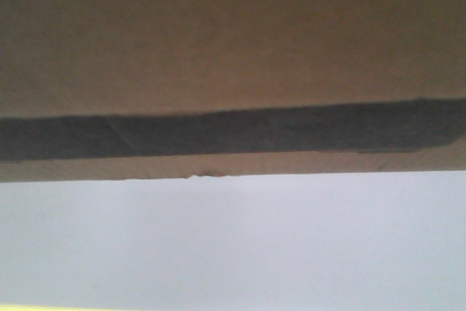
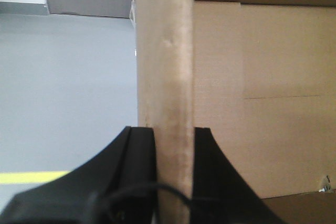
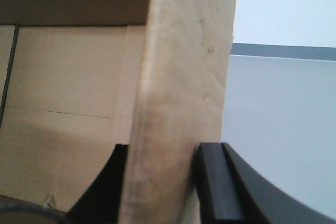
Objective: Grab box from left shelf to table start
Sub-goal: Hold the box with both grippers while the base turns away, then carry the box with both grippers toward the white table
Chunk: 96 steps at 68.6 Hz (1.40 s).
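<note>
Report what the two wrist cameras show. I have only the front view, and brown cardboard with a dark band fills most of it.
Observer: The left pincer is shut on an upright cardboard panel of the box, with one finger on each face.
Operator: Check the right side.
Observer: The right pincer clamps another upright panel in the same way.
Operator: Describe what shows beside the box in the left wrist view.
Observer: Grey floor, with a yellow line running across it low in the picture.
</note>
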Tool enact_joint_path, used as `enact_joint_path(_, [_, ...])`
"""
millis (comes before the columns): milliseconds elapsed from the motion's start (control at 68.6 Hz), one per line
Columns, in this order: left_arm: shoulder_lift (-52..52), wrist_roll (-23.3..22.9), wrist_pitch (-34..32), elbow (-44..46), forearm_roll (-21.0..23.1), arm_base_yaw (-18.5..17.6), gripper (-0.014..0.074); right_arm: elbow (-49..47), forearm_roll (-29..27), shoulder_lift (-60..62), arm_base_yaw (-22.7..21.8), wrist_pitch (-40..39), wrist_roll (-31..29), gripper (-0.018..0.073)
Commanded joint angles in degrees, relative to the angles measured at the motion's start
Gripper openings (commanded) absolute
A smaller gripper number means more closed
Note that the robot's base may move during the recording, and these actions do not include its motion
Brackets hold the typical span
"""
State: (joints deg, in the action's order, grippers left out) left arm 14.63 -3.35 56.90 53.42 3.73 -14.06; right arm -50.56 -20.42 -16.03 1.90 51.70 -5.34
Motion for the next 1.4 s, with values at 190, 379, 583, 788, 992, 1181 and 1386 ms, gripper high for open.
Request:
enact_joint_path(190, [0.3, -0.3, -10.8, -1.0, 4.6, -0.4, -0.0092, -1.6, -1.2, -1.0, -0.2, -7.8, 0.1, 0.0063])
enact_joint_path(379, [0.3, -0.3, -10.8, -3.8, 4.6, -0.4, -0.0092, -1.6, -1.2, -1.0, -0.2, -7.8, 0.1, 0.0063])
enact_joint_path(583, [0.3, -0.3, -10.8, -7.3, 4.6, -0.4, -0.0092, -1.6, -1.2, -1.0, -0.2, -7.8, 0.1, 0.0063])
enact_joint_path(788, [0.3, -0.3, -10.8, -11.2, 4.6, -0.4, -0.0092, -1.6, -1.2, -1.0, -0.2, -7.8, 0.1, 0.0063])
enact_joint_path(992, [0.3, -0.3, -10.8, -14.8, 4.6, -0.4, -0.0092, -1.6, -1.2, -1.0, -0.2, -7.8, 0.1, 0.0063])
enact_joint_path(1181, [0.3, -0.3, -10.8, -17.1, 4.6, -0.4, -0.0092, -1.6, -1.2, -1.0, -0.2, -7.8, 0.1, 0.0063])
enact_joint_path(1386, [0.3, -0.3, -10.8, -18.9, 4.6, -0.4, -0.0092, -1.6, -1.2, -1.0, -0.2, -7.8, 0.1, 0.0063])
